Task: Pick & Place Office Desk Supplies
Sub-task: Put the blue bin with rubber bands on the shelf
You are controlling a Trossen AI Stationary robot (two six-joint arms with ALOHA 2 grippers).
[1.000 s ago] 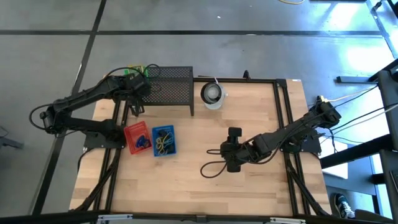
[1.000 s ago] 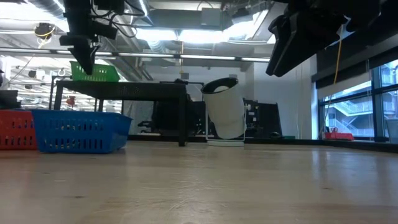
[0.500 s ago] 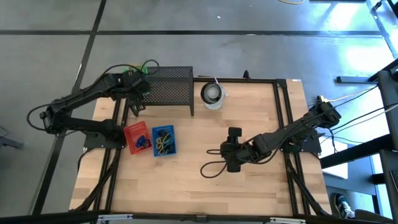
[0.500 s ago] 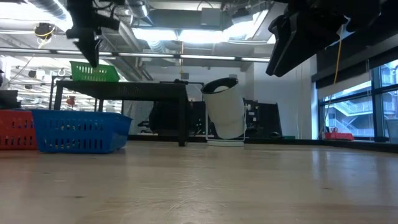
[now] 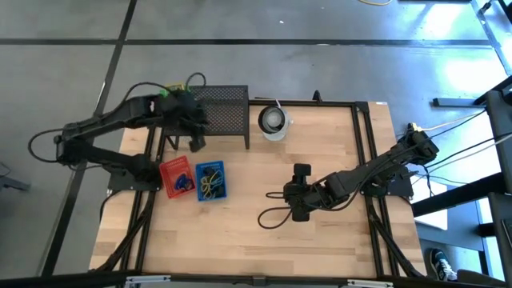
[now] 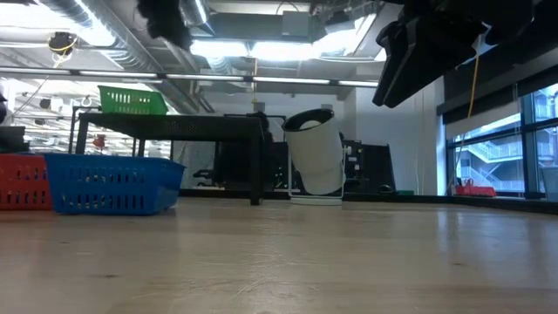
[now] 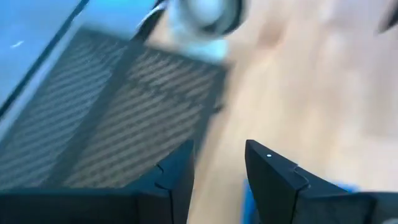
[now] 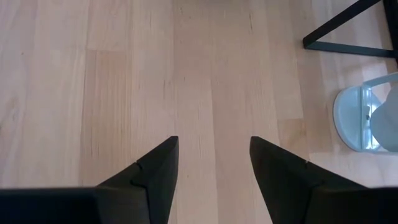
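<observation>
Supplies are sitting in the blue bin (image 5: 210, 181) and red bin (image 5: 176, 176); the left pincer (image 5: 194, 136) is hovering empty and parted at the rack's (image 5: 220, 112) 7 o'clock, the right pincer (image 8: 211, 163) gaping.

Dark jointed arms, black cables; left gripper (image 7: 214, 171) fingers black, angular.

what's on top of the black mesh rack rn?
A green basket sits at one end of the black mesh rack. The left tool hovers by that end, empty. The basket's contents can barely be seen: the arm covers it from above.
</observation>
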